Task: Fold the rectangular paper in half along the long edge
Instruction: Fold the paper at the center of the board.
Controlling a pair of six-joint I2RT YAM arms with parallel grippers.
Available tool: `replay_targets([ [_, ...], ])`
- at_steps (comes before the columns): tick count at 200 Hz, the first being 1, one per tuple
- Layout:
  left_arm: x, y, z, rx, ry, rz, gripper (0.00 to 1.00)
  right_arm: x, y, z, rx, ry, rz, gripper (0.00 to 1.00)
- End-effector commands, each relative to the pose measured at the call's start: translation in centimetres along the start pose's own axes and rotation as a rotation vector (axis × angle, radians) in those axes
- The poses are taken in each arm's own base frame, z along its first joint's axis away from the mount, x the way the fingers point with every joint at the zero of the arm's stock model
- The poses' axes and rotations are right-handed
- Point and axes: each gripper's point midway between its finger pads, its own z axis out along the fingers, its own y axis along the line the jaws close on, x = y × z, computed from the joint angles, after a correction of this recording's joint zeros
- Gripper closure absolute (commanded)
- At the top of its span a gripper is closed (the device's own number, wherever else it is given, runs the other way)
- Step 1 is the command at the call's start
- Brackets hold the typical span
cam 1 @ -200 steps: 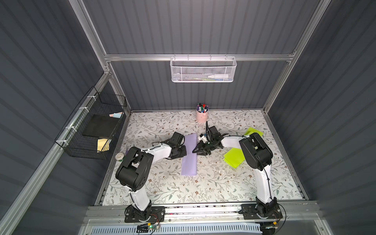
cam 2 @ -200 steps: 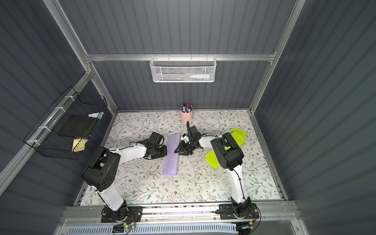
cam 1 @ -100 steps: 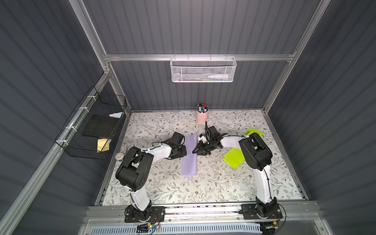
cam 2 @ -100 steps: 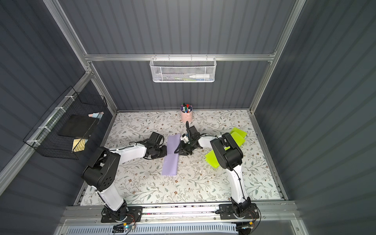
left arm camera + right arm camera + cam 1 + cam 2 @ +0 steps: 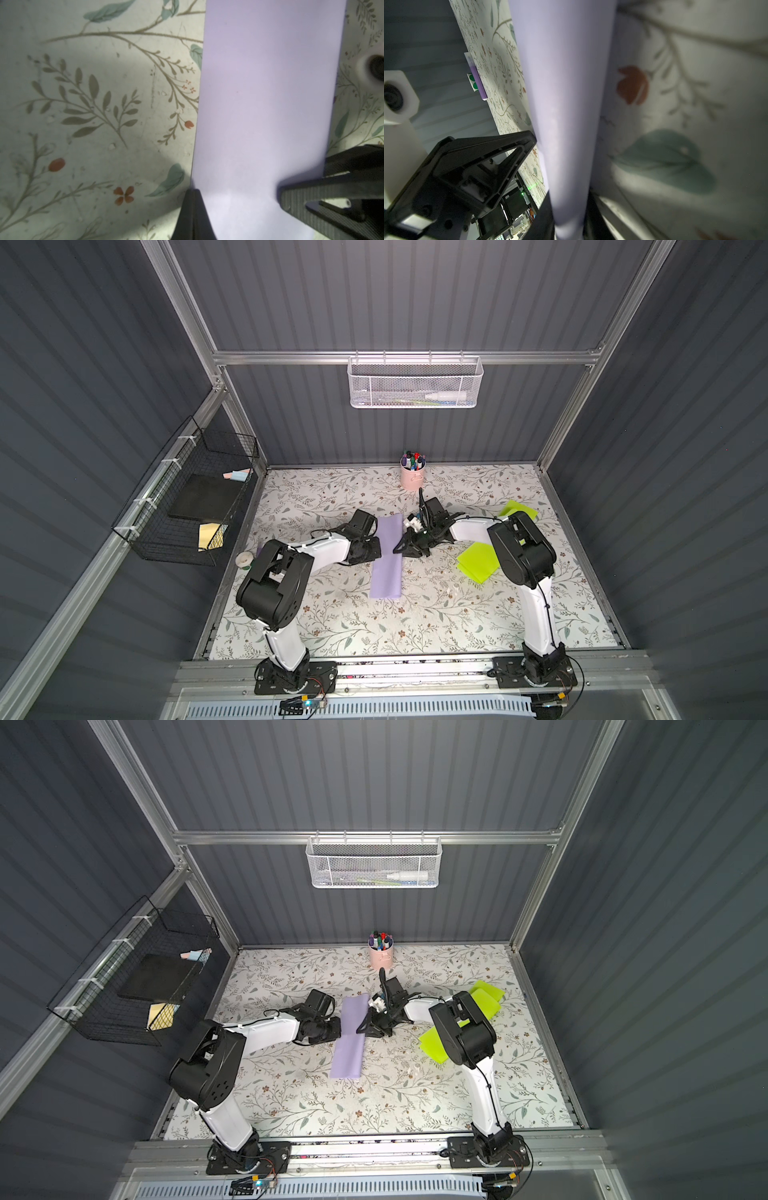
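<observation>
The rectangular paper is a lilac sheet doubled over into a long narrow strip on the floral table, seen in both top views. My left gripper is shut, its tip resting at one long edge of the strip. Across from it, my right gripper straddles the other long edge, where the paper still bulges as a rounded fold. Its two fingers sit tight against either side of that bulge.
A pink cup of pens stands at the back. Lime-green sheets lie under and behind the right arm. A tape roll sits at the left table edge. A black wire basket hangs on the left wall.
My right gripper's jaws have drawn closer together around the paper's rounded fold. The left gripper and the strip have stayed where they were.
</observation>
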Motion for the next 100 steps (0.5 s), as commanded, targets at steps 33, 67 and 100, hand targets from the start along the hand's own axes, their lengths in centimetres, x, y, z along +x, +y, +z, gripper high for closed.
replay_targets([
  [33, 0.2, -0.6, -0.3, 0.016, 0.031, 0.002, 0.89, 0.3, -2.3, 1.3, 0.067, 0.007, 0.050, 0.77],
  [67, -1.6, -2.5, -2.5, 0.086, -0.041, 0.007, 0.73, 0.4, -2.5, 1.4, 0.075, 0.012, 0.053, 0.77],
  [100, -2.9, -3.9, -3.8, 0.135, -0.080, 0.021, 0.71, 0.5, -2.7, 1.4, 0.083, 0.014, 0.055, 0.77],
])
